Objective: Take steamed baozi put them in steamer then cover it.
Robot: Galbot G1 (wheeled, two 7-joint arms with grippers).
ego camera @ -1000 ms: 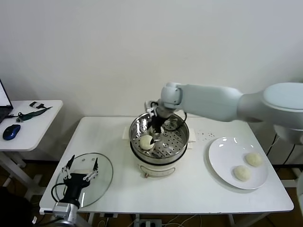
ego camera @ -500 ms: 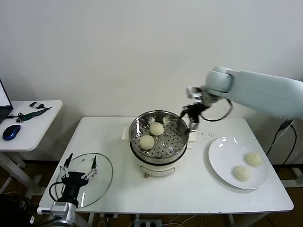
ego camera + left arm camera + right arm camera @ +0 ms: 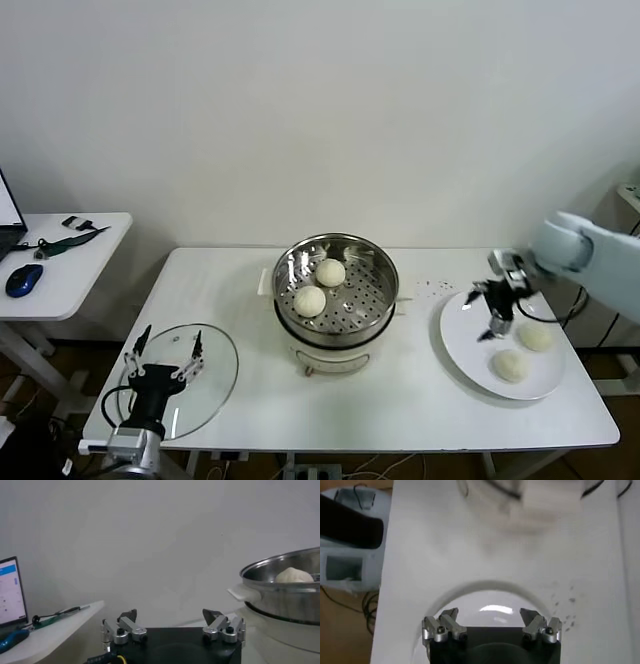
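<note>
Glass lid (image 3: 180, 379) lies at the near left of the surface (image 3: 400, 400), the left hand (image 3: 163, 354) spread above it. Two steamed baozi (image 3: 511, 366) sit on the plate (image 3: 462, 335) under the spread right hand (image 3: 491, 314); two sit in the steamer (image 3: 336, 300).

Right wrist view: steamer (image 3: 520, 495) smeared by blur and cut by the frame edge, plate (image 3: 470, 592) mostly hidden behind the right gripper (image 3: 492, 625). Left wrist view: steamer cut by the edge, one baozi (image 3: 295, 575) only partly showing over the rim. Head view: laptop (image 3: 8, 215) cut off, specks (image 3: 435, 288) on table too small to identify.
</note>
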